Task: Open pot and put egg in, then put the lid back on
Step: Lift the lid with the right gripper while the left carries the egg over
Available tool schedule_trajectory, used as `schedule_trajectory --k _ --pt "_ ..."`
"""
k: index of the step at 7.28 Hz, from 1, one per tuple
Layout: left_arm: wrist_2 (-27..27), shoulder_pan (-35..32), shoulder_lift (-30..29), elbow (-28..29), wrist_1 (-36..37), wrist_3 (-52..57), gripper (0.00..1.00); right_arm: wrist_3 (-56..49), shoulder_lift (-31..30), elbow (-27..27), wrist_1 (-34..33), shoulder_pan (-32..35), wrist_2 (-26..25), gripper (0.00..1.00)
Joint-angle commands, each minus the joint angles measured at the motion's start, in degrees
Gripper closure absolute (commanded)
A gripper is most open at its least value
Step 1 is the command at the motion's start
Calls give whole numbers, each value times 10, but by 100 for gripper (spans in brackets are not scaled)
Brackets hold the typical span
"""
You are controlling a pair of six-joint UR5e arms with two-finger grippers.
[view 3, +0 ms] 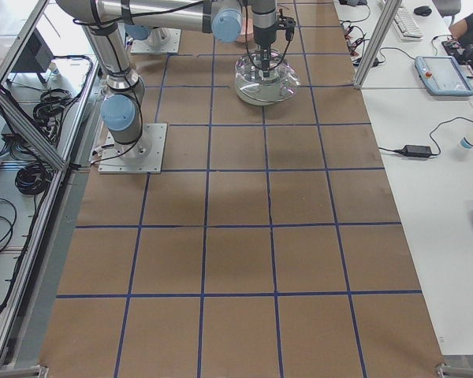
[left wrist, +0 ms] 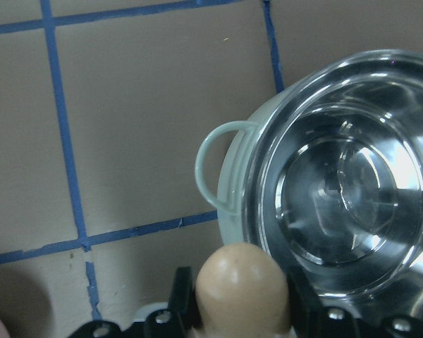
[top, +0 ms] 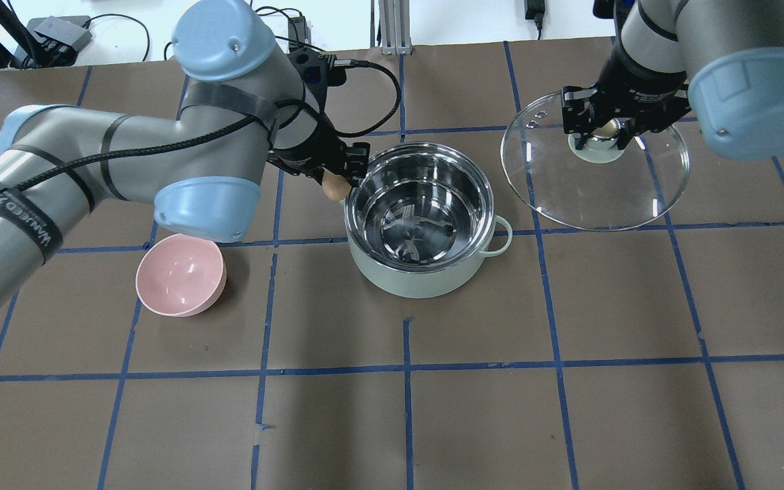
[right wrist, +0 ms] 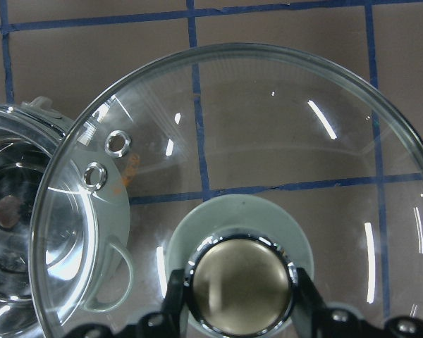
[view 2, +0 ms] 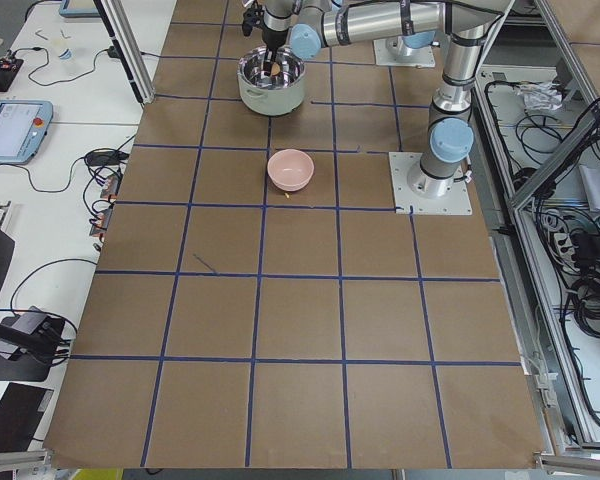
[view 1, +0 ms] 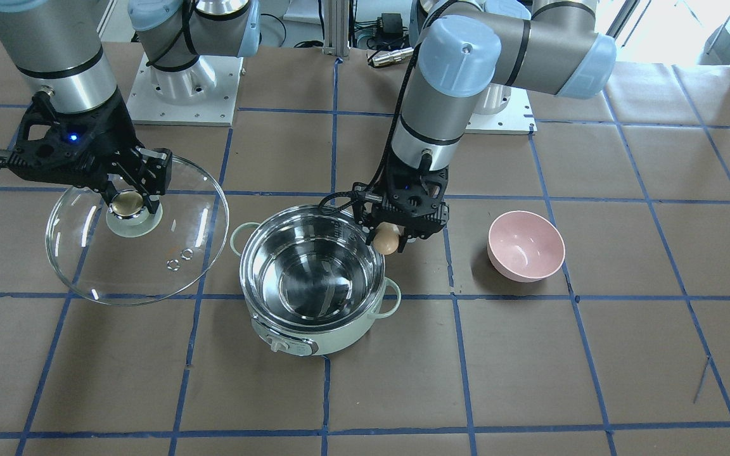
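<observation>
On the worktop the pot stands open, its shiny steel inside showing. The left claw is pinched closed round the egg, holding it up right at the pot's rim, on the side toward the pink bowl. Over on the other side, the right claw grips the lid by its knob, clamped tight on it, the glass tilted, beside the pot.
</observation>
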Motion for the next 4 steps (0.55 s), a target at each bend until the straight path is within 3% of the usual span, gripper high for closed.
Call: schedule_trajectory --k 1,4 --pt "3 -47 -45 3 88 -41 98 -24 -4 0 4 -14 1 68" --pt "17 -74 -97 3 174 -42 98 -52 -4 -1 4 -33 17 68"
